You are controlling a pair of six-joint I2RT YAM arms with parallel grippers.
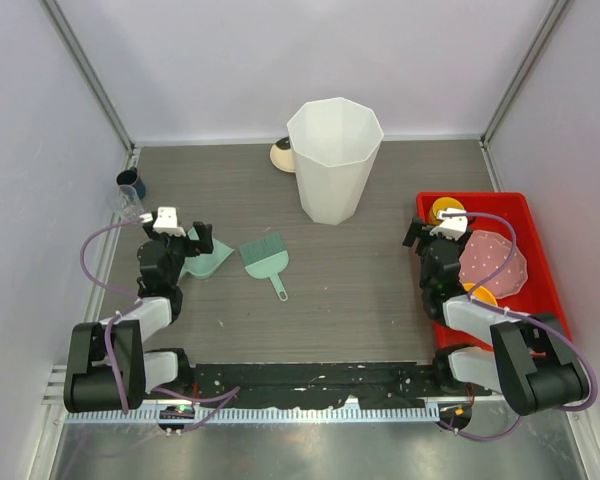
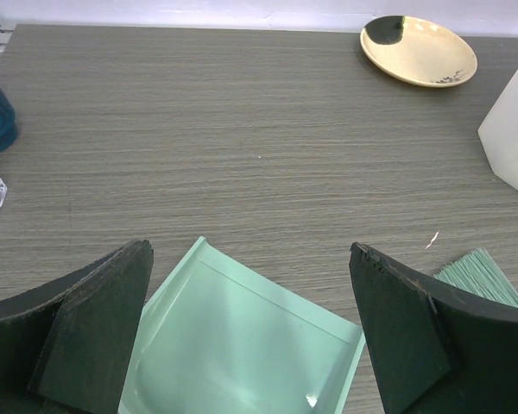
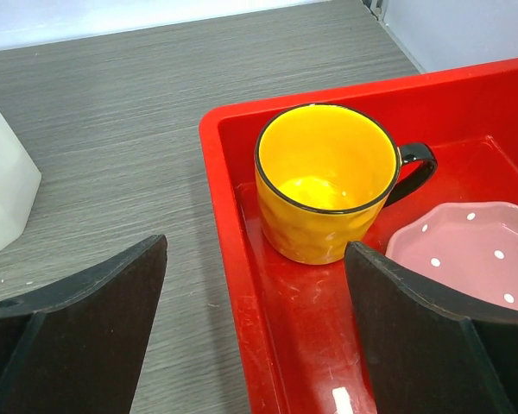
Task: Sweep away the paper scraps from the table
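Left jaws spread wide, holding nothing. Green dustpan sits right under and between them, looks parked for easy pickup imo. Brush lies just off their right tip. Right jaws open too, empty, straddling red tray rim, yellow mug just ahead. Paper scraps: one small pale one visible on tabletop, by the brush. Maybe more inside white bin further out, can't tell.

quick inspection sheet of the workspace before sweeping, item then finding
surface: dark wood-grain table, tiny pale flecks
job's things: paper scraps, one small pale one seen near the brush; green dustpan and green brush lie left of centre
clutter: white bin, beige plate, blue cup, clear glass; red tray holds yellow mug and pink dotted plate
grippers: left gripper open over the dustpan; right gripper open over the tray's rim
cables: purple cables loop off both wrists
surroundings: pale walls, metal rail at near edge
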